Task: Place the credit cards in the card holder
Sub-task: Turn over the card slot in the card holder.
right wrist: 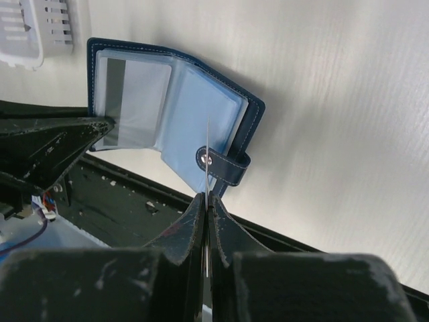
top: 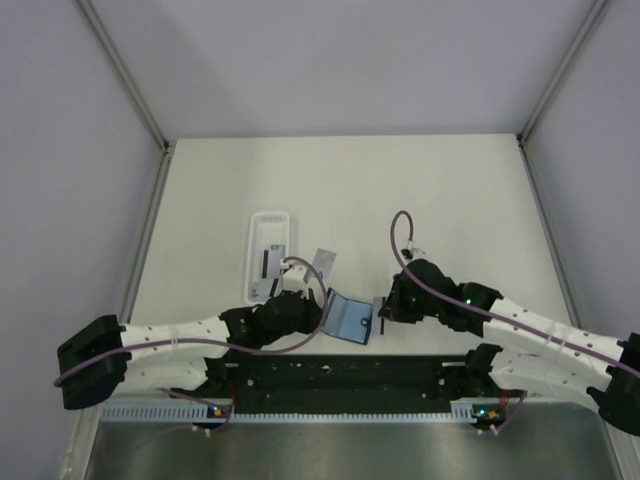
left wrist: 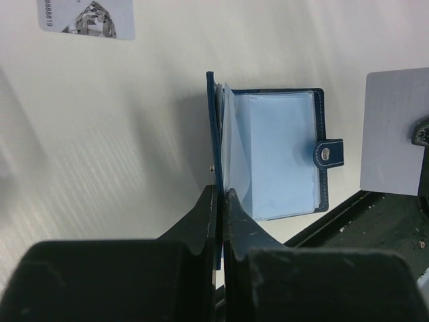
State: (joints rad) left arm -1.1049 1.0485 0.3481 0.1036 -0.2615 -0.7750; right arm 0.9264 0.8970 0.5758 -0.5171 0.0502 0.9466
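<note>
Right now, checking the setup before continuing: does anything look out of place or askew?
One credit card lies loose and askew on the table, beside the white tray, not in the card holder. Nothing else stands out.

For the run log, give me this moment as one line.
left gripper: shut on card holder cover | right gripper: shut on credit card | card not yet in holder

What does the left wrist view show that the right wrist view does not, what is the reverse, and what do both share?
Left wrist only: a loose card with printed digits. Right wrist only: the white tray and a striped card already in a sleeve. Both: the open card holder, its cover pinched by the left hand, and the plain card gripped by the right hand.
</note>
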